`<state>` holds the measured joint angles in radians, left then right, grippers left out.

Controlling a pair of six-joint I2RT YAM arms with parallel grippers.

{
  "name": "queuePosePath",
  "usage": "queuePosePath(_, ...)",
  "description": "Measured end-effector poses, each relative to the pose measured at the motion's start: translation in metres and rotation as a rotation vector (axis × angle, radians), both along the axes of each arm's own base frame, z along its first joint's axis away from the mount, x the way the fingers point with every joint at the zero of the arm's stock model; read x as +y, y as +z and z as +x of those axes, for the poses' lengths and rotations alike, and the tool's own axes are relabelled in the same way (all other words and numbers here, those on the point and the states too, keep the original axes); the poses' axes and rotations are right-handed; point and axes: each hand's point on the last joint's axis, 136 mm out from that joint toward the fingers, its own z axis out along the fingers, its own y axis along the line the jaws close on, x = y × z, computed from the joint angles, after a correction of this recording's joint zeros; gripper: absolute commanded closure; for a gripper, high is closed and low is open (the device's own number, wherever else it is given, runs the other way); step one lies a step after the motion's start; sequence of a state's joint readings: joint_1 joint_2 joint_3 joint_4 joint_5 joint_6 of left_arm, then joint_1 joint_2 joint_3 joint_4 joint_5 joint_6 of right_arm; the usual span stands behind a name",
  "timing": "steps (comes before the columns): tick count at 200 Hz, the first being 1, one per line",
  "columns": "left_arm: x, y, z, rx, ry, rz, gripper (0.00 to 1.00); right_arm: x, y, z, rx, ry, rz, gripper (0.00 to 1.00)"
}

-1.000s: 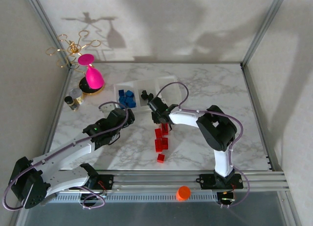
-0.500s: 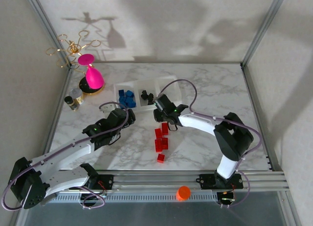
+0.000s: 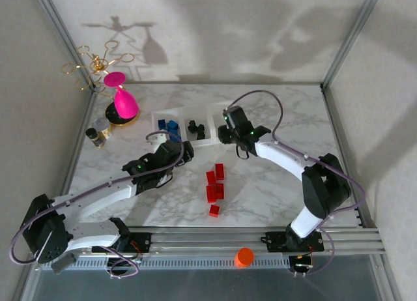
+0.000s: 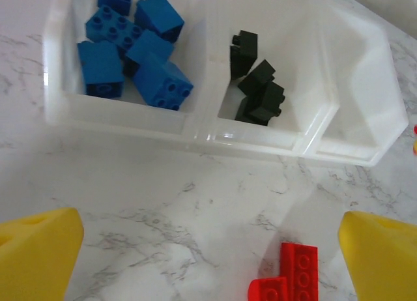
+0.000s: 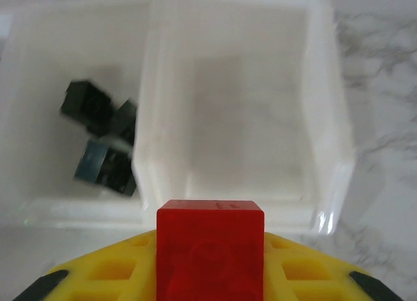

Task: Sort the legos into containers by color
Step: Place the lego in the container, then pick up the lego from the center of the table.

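The containers [image 3: 156,118] form one clear tray with three bins at the back of the table. Blue legos [image 3: 169,126] lie in its left bin and black legos [image 3: 195,128] in the middle one. My right gripper [image 3: 226,133] hovers at the tray's right end, shut on a red lego [image 5: 210,249], just short of the empty right bin [image 5: 241,105]. My left gripper [image 4: 212,255] stands open over bare marble in front of the tray [image 4: 195,131], and nothing is between its yellow fingertips [image 4: 39,252]. Several red legos [image 3: 215,184] lie loose mid-table.
At the back left stand a pink goblet [image 3: 122,99], a gold wire stand [image 3: 98,63] and a small jar [image 3: 98,133]. An orange cap [image 3: 244,256] rests on the front rail. Metal frame posts run along both sides.
My right gripper has lifted from the red pile and swung back and right to the tray's right bin with a red lego. My left gripper has moved right, closer to the tray.
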<state>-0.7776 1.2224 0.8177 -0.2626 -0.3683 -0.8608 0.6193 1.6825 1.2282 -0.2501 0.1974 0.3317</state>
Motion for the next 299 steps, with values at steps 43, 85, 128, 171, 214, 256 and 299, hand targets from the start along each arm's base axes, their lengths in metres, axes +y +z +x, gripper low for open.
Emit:
queuePosePath(43, -0.026, 0.012, 0.019, -0.045, -0.036, -0.023, 0.00, 0.002, -0.016, 0.048, 0.001, -0.020, -0.039, 0.70)
queuePosePath(85, -0.039, 0.020, 0.031, -0.090, -0.069, -0.023, 0.00, 0.013, -0.044, 0.073, 0.026, -0.008, -0.088, 0.67)
queuePosePath(128, -0.045, 0.023, 0.036, -0.108, -0.088, -0.015, 0.00, 0.016, -0.056, 0.091, 0.028, -0.014, -0.114, 0.59)
queuePosePath(171, -0.046, 0.026, 0.038, -0.114, -0.091, -0.013, 0.00, 0.014, -0.064, 0.094, 0.039, -0.016, -0.141, 0.54)
queuePosePath(214, -0.048, 0.032, 0.039, -0.124, -0.097, -0.020, 0.00, 0.015, -0.053, 0.089, 0.033, -0.002, -0.117, 0.53)
queuePosePath(256, -0.043, 0.045, 0.030, -0.148, -0.107, -0.056, 0.00, 0.002, -0.029, 0.048, 0.040, 0.013, -0.064, 0.48)
queuePosePath(299, -0.027, 0.042, 0.011, -0.148, -0.118, -0.079, 0.00, -0.001, -0.032, -0.017, 0.089, 0.059, -0.047, 0.43)
